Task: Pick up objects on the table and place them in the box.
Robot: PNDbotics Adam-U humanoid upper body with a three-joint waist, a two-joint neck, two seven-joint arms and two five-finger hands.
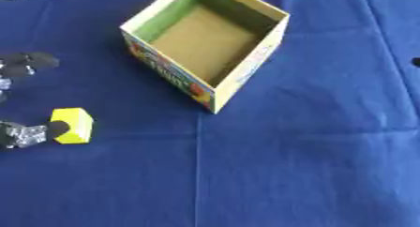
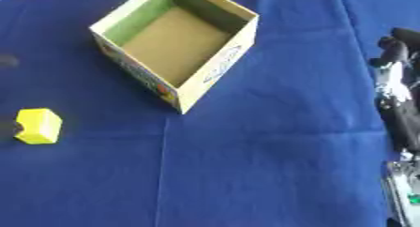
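An open cardboard box [image 1: 168,71] with printed sides stands at the upper middle of the blue cloth, and its brown floor is bare. A small yellow block [image 1: 74,125] lies on the cloth to the lower left of the box. My left hand [image 1: 25,133] comes in at the left edge. Its dark thumb tip touches the block's left side, while its fingers [image 1: 26,62] stay spread well above the block, so the hand is open. My right hand [image 2: 393,57] rests at the right edge, fingers relaxed and holding nothing, far from the block and the box.
The blue cloth [image 1: 311,165] covers the whole table, with fold lines running across it. A silver and black part of my right arm [image 2: 403,188] shows at the lower right corner.
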